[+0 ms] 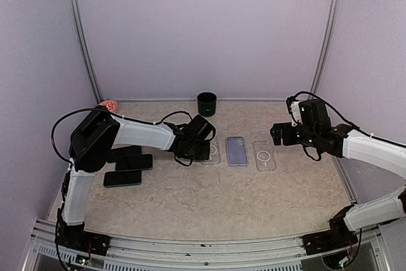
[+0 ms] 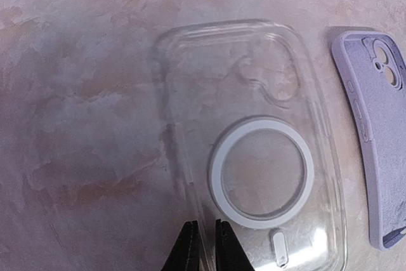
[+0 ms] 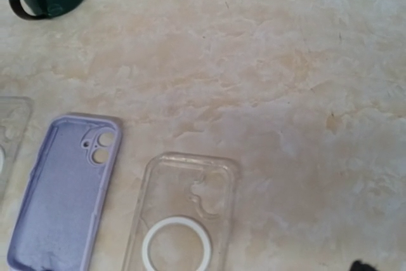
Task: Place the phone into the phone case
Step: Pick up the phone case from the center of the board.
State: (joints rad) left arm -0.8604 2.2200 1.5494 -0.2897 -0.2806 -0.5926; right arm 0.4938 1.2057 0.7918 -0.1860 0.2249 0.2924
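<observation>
Left wrist view: the left gripper (image 2: 204, 240) is closing on the rim of the clear case (image 2: 254, 93), left of the purple case (image 2: 380, 157) (thin, slippery hold, risking a slip). Phones (image 1: 133, 162) are lying farther left; the right gripper (image 1: 277, 134) is apart.

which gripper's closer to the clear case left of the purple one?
Left. The left gripper has its fingertips astride the rim of the clear case. The right gripper hangs past the purple case, by the second clear case.
</observation>
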